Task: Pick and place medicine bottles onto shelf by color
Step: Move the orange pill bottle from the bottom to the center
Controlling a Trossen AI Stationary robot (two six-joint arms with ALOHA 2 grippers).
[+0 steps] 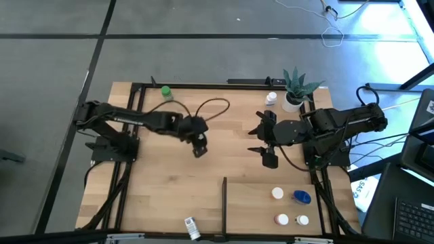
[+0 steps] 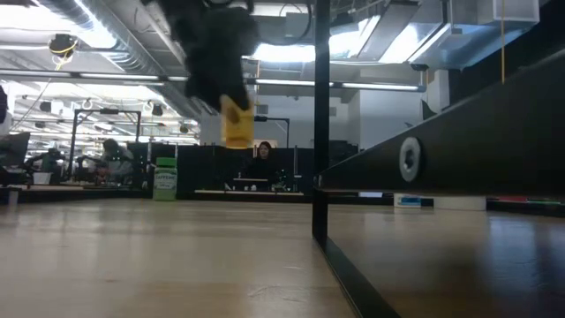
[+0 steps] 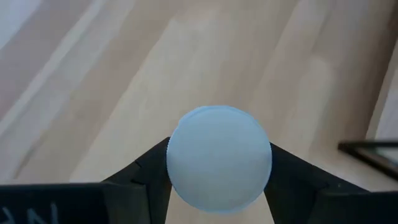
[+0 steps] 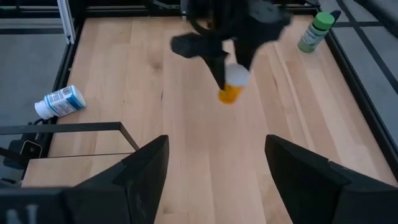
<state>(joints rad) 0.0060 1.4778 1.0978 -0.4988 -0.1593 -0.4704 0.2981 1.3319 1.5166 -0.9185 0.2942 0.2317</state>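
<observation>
My left gripper [image 1: 199, 144] is over the middle of the table, shut on an orange bottle with a white cap [image 3: 219, 158]. The bottle also shows in the low view [image 2: 237, 124] and in the right wrist view [image 4: 230, 87]. My right gripper [image 1: 265, 140] is open and empty to its right; its fingers show wide apart in its own wrist view [image 4: 217, 180]. A green bottle [image 1: 165, 91] stands at the far left. A white-labelled bottle [image 1: 191, 227] lies on its side at the near edge. Several bottles, one of them blue [image 1: 302, 197], stand on the light wood shelf patch [image 1: 258, 210] right of the black divider bar [image 1: 224, 200]. My left gripper pinches the orange bottle at its white cap [image 3: 177, 155] between its two fingers, one on each side of the cap. The fingers come from above, pointing down. The orange body [image 2: 237, 128] hangs below the fingers, lifted clear of the table.
A potted green plant [image 1: 296, 87] and a white-capped bottle [image 1: 271, 99] stand at the far right. Black frame rails [image 1: 129, 135] edge the table. Cables loop over the table's far middle [image 1: 210, 105]. In the low view a person sits beyond the table [image 2: 263, 163].
</observation>
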